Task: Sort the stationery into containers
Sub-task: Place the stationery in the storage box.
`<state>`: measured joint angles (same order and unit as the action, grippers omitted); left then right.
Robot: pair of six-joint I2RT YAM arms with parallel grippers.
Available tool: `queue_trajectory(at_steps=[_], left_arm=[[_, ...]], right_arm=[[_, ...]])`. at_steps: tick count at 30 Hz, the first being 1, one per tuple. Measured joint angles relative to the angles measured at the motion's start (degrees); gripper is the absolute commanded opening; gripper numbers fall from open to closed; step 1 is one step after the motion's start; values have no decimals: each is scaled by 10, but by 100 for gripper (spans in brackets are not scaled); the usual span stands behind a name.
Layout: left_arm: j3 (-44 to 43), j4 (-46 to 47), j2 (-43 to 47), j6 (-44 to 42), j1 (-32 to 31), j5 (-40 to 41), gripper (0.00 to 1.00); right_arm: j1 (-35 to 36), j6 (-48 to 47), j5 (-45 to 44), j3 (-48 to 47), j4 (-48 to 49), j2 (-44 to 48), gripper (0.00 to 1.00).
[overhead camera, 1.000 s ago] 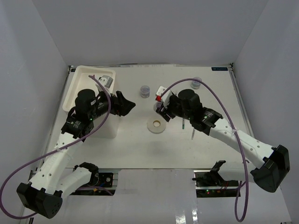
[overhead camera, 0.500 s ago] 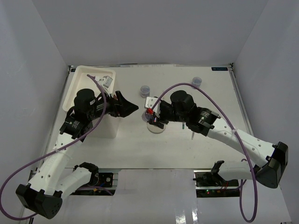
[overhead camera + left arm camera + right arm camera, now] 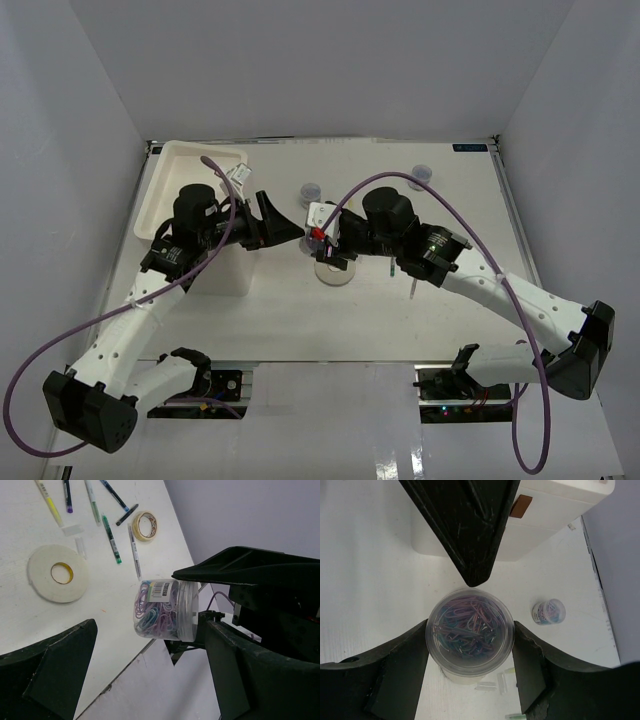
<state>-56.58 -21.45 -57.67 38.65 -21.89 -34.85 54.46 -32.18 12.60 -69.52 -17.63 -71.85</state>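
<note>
White box (image 3: 185, 165) sits far left on the table (image 3: 460, 200), tray rim on top, one brown drawer knob (image 3: 520, 506) on its front. Left gripper (image 3: 288, 226) is just off the box's right side, pointing right, fingers spread wide with nothing gripped. Right at its tips is the jar of paper clips (image 3: 160, 610), held clear of the table. The right gripper (image 3: 470, 625) has it, one finger pressed on each side of the jar's body. From the left wrist camera the jar sits in the gap between the left fingers (image 3: 55, 670). I can't tell whether either one touches it, the angle is too foreshortened. A second jar (image 3: 311, 190) stands upright on the table just behind the two grippers, apart from both. The big white tape ring (image 3: 57, 573) lies flat on the table under the right gripper, partly covered by it in the top view. To the right of that, the pens lie loose on the table: a green pen (image 3: 112, 539) and a clear pen (image 3: 134, 552) close together, a yellow pen (image 3: 47, 497) a bit apart. The smaller tape ring (image 3: 145, 526) lies flat just beside the clear pen's end. A third jar (image 3: 421, 173) stands upright near the back edge, well apart from everything else.
</note>
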Motion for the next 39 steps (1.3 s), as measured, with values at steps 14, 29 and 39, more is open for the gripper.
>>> queue_trajectory(at_steps=[14,29,39], left_arm=[[0,27,-24,43,-22,-16,97],[0,50,-34,60,-45,-15,82],[0,47,-40,62,-49,2,58]], right_arm=[[0,-8,2,-12,-3,0,35],[0,-10,11,-12,-3,-3,35],[0,-10,9,-12,0,-2,46]])
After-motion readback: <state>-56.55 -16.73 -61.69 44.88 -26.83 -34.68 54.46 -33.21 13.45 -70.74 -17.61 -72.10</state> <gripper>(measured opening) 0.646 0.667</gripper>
